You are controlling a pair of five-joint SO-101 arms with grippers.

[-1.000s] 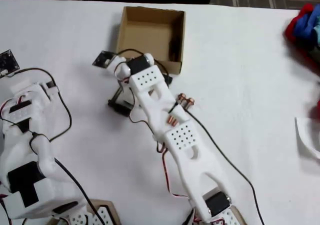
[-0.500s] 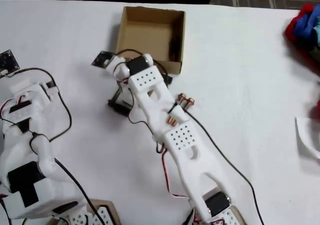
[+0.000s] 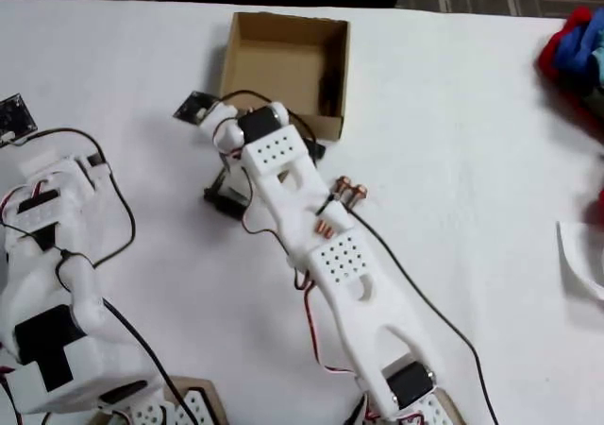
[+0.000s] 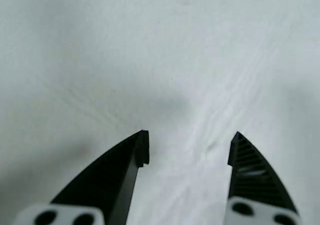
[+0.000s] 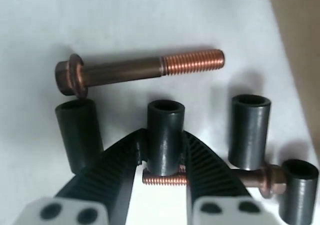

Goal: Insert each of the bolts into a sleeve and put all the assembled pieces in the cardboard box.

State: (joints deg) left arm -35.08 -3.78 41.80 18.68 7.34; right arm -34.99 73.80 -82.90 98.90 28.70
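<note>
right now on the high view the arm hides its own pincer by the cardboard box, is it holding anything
observer: yes, the right pincer is shut on an upright black tubular sleeve, the middle one in a row of three.
operator: bolt in it yet
observer: no, its bore looks empty. A long copper-coloured flanged metal bolt lies loose on the table beyond the row.
operator: and the left one
observer: the left pincer is open over bare white tablecloth, with nothing in it.
</note>
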